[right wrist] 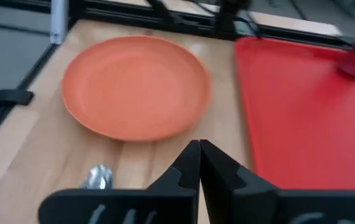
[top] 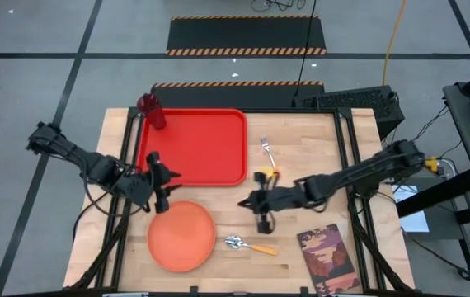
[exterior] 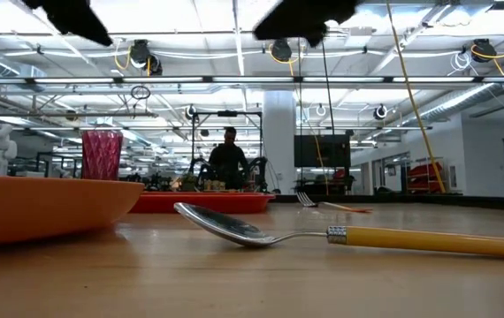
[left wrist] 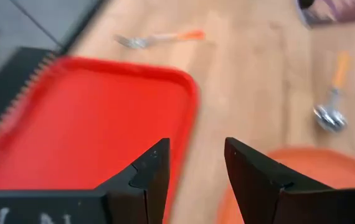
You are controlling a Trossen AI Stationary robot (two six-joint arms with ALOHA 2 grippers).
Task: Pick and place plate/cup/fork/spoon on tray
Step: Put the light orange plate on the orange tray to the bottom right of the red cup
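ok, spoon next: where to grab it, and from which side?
Take the spoon by its orange handle, from straight above, with the jaws across the handle. It lies flat on the table beside the plate, bowl towards the plate, so the handle end looks clearer.

The table [top: 317, 157] is pale wood with visible grain and a smooth finish, framed by dark metal rails. The tray [top: 210, 136] is smooth red plastic with a slight sheen. The plate [top: 181, 235] looks like matt orange plastic. The cup [exterior: 102, 155] is translucent dark red with a faceted wall. The spoon [exterior: 323, 234] has a polished, mirror-bright metal bowl and a smooth orange-yellow handle; the fork [top: 268, 153] has shiny metal tines. The book [top: 327, 257] near the table's front right corner has a printed paper cover.
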